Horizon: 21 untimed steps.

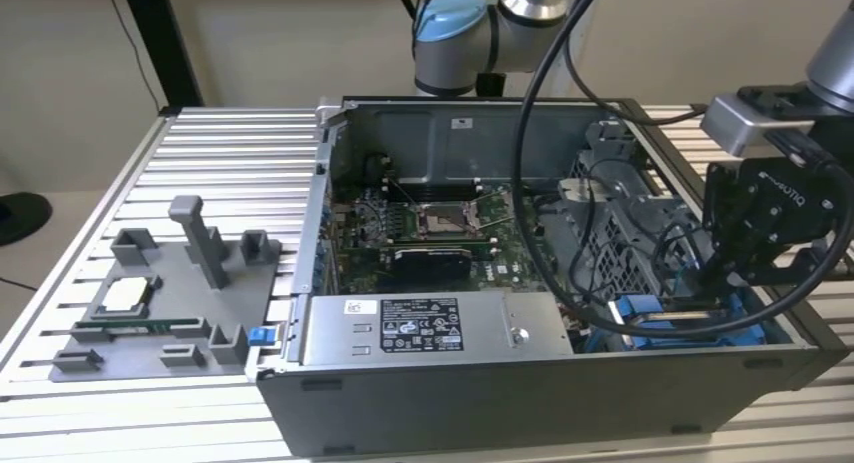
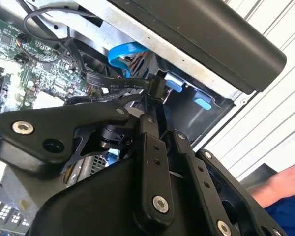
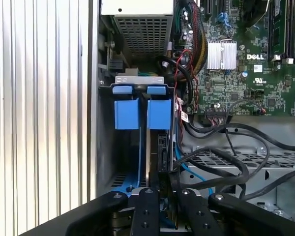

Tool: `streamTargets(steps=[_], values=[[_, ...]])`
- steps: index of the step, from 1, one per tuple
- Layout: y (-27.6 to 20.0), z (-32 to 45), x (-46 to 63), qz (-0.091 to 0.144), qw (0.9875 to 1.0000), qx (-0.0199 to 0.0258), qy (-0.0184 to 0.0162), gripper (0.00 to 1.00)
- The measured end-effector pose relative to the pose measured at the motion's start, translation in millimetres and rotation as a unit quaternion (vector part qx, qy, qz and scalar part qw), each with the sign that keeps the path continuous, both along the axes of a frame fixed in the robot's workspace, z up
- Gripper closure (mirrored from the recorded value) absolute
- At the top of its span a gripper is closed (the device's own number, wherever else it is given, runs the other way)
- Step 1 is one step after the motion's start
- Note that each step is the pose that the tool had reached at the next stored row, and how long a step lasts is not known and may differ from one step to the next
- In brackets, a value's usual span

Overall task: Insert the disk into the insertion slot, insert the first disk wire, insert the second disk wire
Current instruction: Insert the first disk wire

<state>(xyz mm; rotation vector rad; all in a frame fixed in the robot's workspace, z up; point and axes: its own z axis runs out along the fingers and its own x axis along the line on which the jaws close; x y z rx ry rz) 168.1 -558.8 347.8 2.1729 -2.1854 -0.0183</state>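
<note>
Gripper (image 2: 154, 109) looks clamped on the plug (image 2: 157, 84) of the wire (image 2: 119, 84) by the disk (image 3: 160, 114); we judge the wire light and limp, the plug stiff but fragile, best held there.

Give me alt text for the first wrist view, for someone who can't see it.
The black tool reaches into an open computer case, shut on a black wire plug near two blue carrier tabs in the grey drive bay. Loose black cables and a green motherboard lie alongside.
</note>
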Motion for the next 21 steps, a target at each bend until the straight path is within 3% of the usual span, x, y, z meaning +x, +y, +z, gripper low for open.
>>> streamTargets(steps=[4,21], values=[[0.0,0.1,-0.7,0.011,0.9999,-0.0006,-0.0021,1.0],[1.1,-2.3,-3.6,0.008,0.9999,-0.0008,-0.011,1.0]])
